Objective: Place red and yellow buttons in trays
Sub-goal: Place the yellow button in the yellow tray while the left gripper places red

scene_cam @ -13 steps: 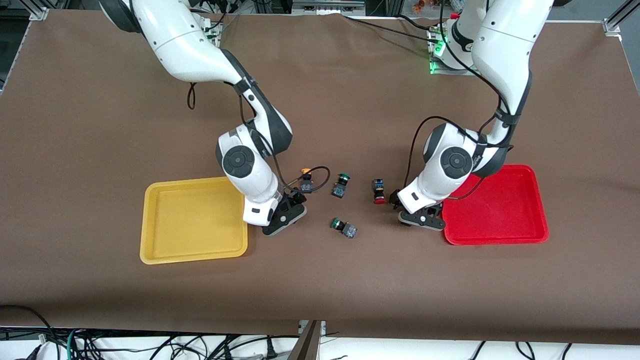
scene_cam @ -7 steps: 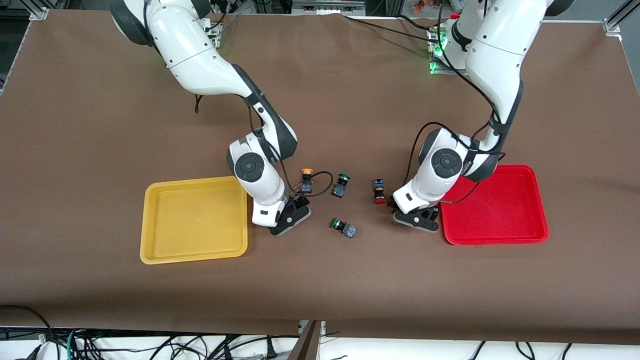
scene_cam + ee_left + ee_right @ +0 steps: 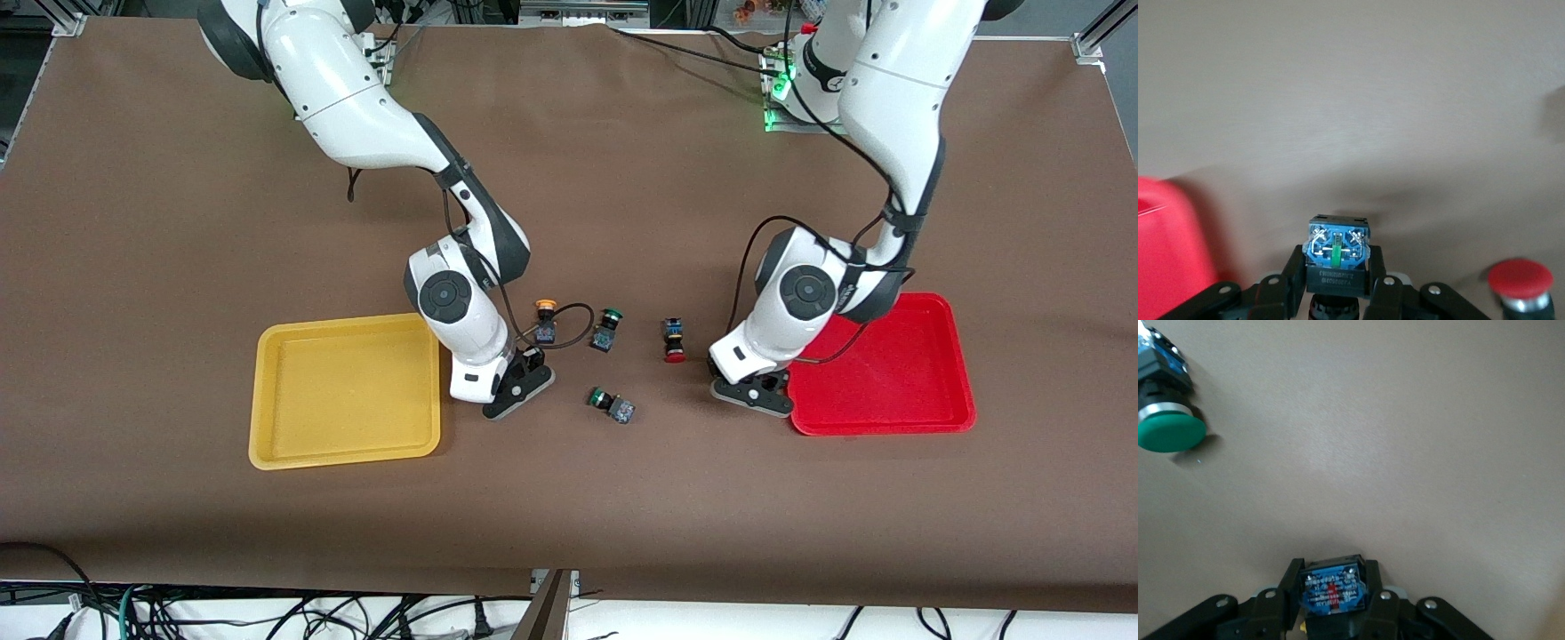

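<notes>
My right gripper (image 3: pixel 520 385) is low over the table beside the yellow tray (image 3: pixel 267 391). It is shut on a switch with a blue back (image 3: pixel 1333 587); a sliver of yellow cap shows under it. My left gripper (image 3: pixel 754 393) is low beside the red tray (image 3: pixel 965 391). It is shut on another blue-backed switch (image 3: pixel 1337 250) whose cap is hidden. A yellow-capped button (image 3: pixel 544 320) and a red-capped button (image 3: pixel 674 342) lie on the table between the grippers. The red one also shows in the left wrist view (image 3: pixel 1519 280).
Two green-capped buttons (image 3: pixel 606 329) (image 3: pixel 612 404) lie between the trays; one shows in the right wrist view (image 3: pixel 1165 420). A black cable (image 3: pixel 573 324) loops from the right wrist over the table by the yellow-capped button. Both trays hold nothing.
The right gripper has shifted a little away from the yellow tray. The left gripper swung toward the red-capped button, then back toward the red tray. The buttons on the table have not moved.
</notes>
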